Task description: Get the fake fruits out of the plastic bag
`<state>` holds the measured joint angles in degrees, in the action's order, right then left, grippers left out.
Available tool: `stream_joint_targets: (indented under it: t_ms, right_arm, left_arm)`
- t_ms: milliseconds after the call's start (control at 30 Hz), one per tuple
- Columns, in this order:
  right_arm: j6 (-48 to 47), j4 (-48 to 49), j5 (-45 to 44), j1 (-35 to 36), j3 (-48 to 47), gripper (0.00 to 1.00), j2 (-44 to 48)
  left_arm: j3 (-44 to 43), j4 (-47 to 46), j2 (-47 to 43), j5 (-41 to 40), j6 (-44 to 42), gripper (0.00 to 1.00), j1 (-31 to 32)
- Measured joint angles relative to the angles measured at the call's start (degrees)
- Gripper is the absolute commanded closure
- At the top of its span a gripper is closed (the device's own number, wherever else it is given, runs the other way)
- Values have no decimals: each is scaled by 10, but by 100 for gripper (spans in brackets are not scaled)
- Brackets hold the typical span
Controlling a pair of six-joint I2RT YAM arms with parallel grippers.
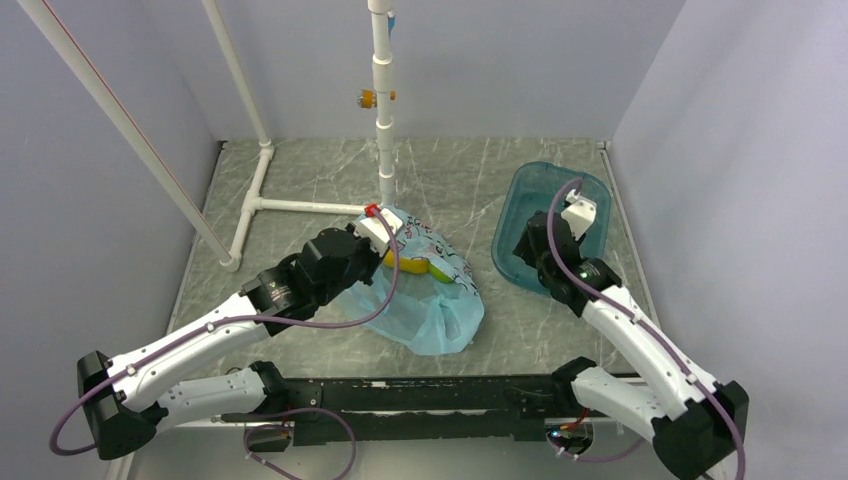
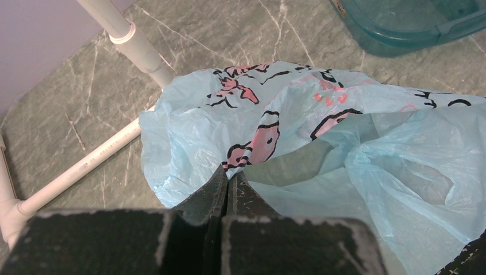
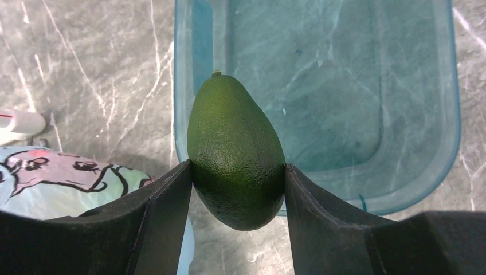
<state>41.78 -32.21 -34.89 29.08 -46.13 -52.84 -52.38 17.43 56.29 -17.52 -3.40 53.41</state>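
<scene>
The table (image 1: 300, 180) is grey-green marbled stone, shut in by pale lavender walls on the left, back and right; a white pipe frame (image 1: 383, 120) rises from its middle, with a crossbar lying flat towards the left wall and a slanted pipe leaning in from that corner.

The plastic bag (image 1: 430, 310) sits near the centre, just in front of the upright pipe, crumpled and partly lifted; its printed top is bunched up where the left gripper (image 2: 228, 176) has it. That gripper's fingers are pressed together with a fold of the thin blue film pinched between them. Through the gap under the raised film a yellow-orange fruit (image 1: 412, 265) shows from above, with a bit of brighter green beside it.

To the right stands a teal tub (image 1: 510, 215), its far side close to the table's right edge; a strip of bare stone runs between tub and bag.

The right gripper (image 3: 238, 167) hangs over the tub's near-left rim, its two dark fingers clamped on the flanks of the dark green fruit (image 3: 236, 152); the fruit is held off the surface, stem end pointing away over the tub, and the bag's print peeks in at the left of the right wrist view. Bare stone lies left of the bag along the crossbar.
</scene>
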Motion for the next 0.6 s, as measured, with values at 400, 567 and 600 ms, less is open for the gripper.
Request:
stream_joint_targets:
  t_ms: [400, 567, 600]
  right_arm:
    - [-26, 57, 141, -113, -19, 89, -161]
    - [-28, 85, 169, -128, -20, 81, -215]
    - [-28, 87, 172, -129, -20, 78, -224]
  left_arm:
    - [0, 0, 0, 0, -4, 100, 2]
    - [0, 0, 0, 0, -4, 100, 2]
    - [0, 0, 0, 0, -5, 100, 2]
